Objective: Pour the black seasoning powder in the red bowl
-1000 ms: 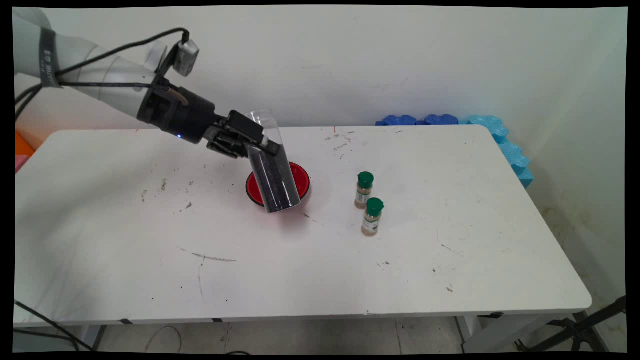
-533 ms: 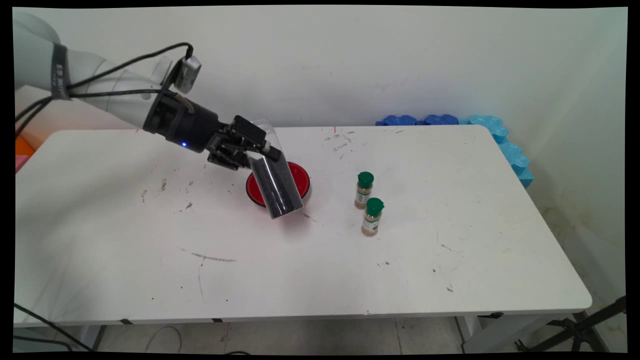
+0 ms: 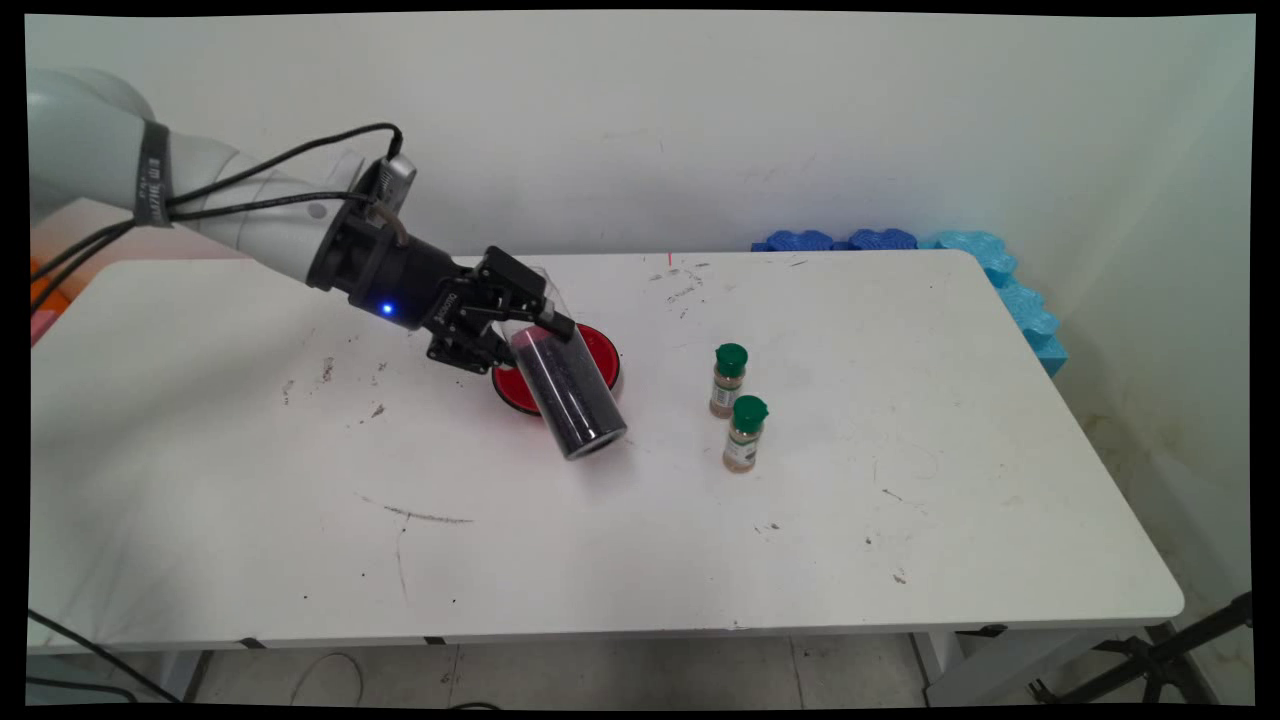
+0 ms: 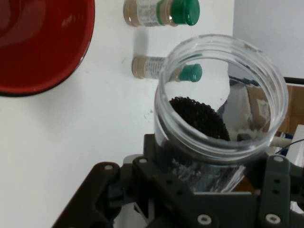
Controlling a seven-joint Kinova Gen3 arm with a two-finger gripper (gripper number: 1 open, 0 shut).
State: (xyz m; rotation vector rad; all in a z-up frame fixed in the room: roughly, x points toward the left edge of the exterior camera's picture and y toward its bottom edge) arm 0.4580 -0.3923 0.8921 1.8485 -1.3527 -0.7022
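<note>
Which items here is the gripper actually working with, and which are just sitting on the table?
In use:
- gripper, shut on clear jar of dark granules
- red bowl, partly behind the tilted jar

Lying about:
- two green-capped spice bottles
- blue foam pieces

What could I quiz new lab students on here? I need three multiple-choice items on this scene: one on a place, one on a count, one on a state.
1. Where is the red bowl?
A. behind the held jar
B. at the table's right end
C. on the floor

2. How many green-capped spice bottles stand on the table?
A. one
B. two
C. four

3. How is the clear jar in the hand?
A. upright
B. tilted
C. upside down

Answers:
1. A, the jar overlaps its front.
2. B, two stand together.
3. B, it leans, dark grains inside.
</note>
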